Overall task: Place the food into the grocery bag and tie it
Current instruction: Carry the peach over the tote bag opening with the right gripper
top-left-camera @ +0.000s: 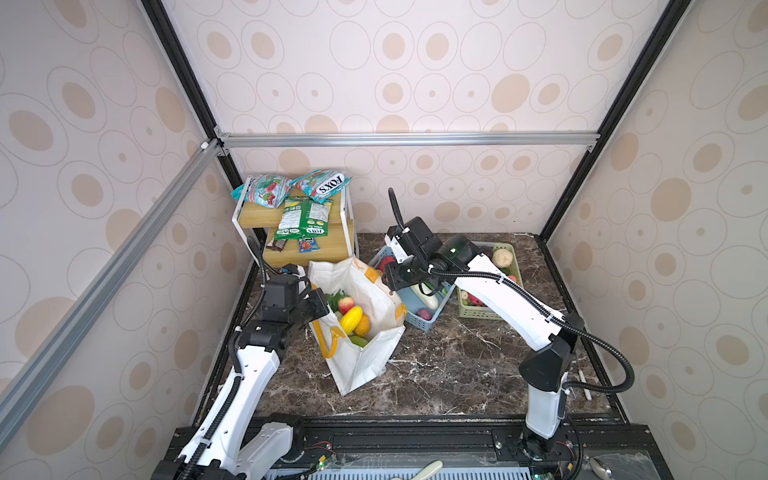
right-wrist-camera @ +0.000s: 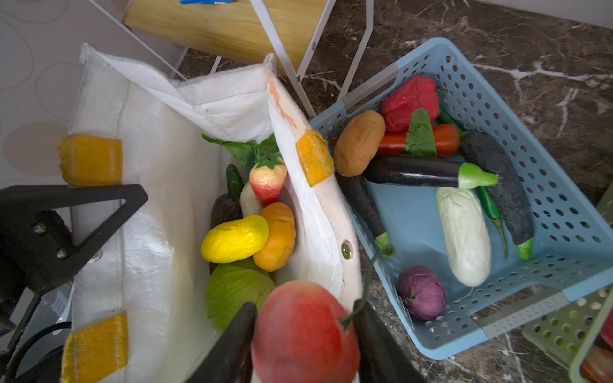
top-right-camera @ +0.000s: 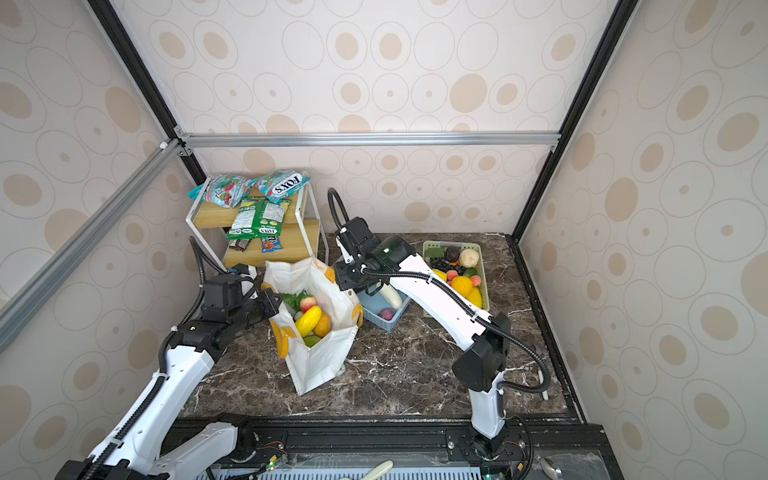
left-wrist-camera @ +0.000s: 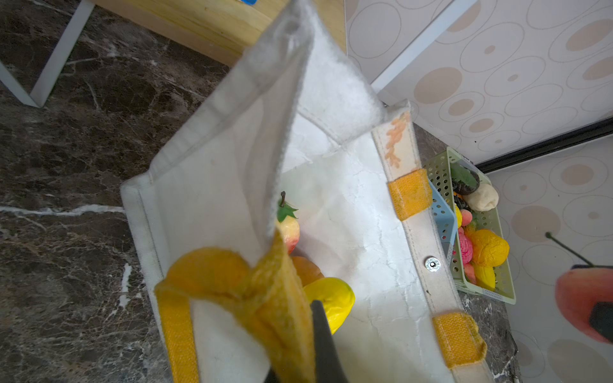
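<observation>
"FOX'S" reads upside down on a teal snack packet (top-left-camera: 323,185) at the top shelf's (top-left-camera: 254,216) back edge; the green packet's print also shows "FOX'S".

Top views overhead, wrist cameras close, apparently sharing bag (left-wrist-camera: 348,215)

White fabric grocery bag (top-left-camera: 365,361) with yellow-orange handles, upright, mouth open, one side against the blue basket (right-wrist-camera: 564,212), opposite rim pinched in the closed left gripper (top-left-camera: 320,307). Inside: yellow melon (right-wrist-camera: 235,238), orange fruit (right-wrist-camera: 278,237), strawberry (right-wrist-camera: 268,180), green cabbage (right-wrist-camera: 237,295). Red-orange peach (right-wrist-camera: 298,331) clamped in the right gripper (right-wrist-camera: 303,308) over the bag's rim beside the blue basket. In the blue basket: white cucumber (right-wrist-camera: 464,235), aubergine (right-wrist-camera: 414,172), red pepper (right-wrist-camera: 409,101), potato (right-wrist-camera: 358,142)
</observation>
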